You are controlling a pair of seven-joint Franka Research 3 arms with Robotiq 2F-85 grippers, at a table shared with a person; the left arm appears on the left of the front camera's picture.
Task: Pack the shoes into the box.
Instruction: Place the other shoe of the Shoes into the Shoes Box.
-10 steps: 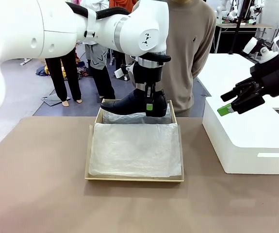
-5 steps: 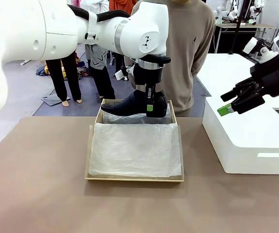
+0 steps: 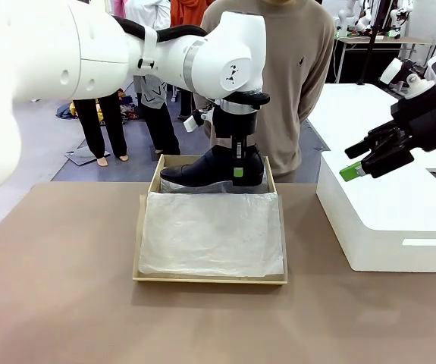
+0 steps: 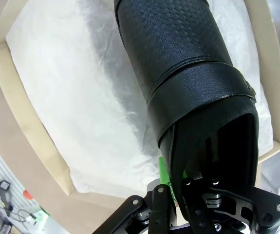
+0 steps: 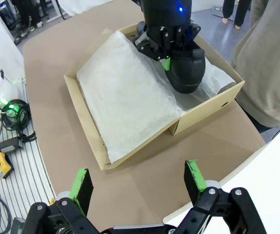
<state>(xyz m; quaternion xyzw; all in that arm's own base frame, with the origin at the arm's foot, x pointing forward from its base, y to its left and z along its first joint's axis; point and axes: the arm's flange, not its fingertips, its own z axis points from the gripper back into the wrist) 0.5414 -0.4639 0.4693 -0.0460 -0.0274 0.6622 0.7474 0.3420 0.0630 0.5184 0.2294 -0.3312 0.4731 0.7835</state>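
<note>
- Shoe (image 3: 202, 168) of glossy black leather hangs from my left gripper (image 3: 236, 171), which is clenched on the collar near the heel. The toe points to my left. It sits over the far, deeper part of the box (image 3: 136, 250), on the side of the person (image 3: 293, 76).
- Right gripper (image 3: 358, 164) is spread wide and holds nothing. It hovers over the white block (image 3: 384, 227), well apart from the box.
- Lowering should, I judge, go straight down with the sole level and close along the far wall, leaving room for a second shoe. I would let go only once the sole settles on the tissue paper (image 3: 210, 235).
- Left wrist view adds the grip itself: one green pad (image 4: 163, 174) presses the outside of the collar, and crinkled tissue lies directly under the shoe.
- Right wrist view looks from above and shows the heel still above the top of the box walls. Whether the sole touches the tissue, I cannot tell.
</note>
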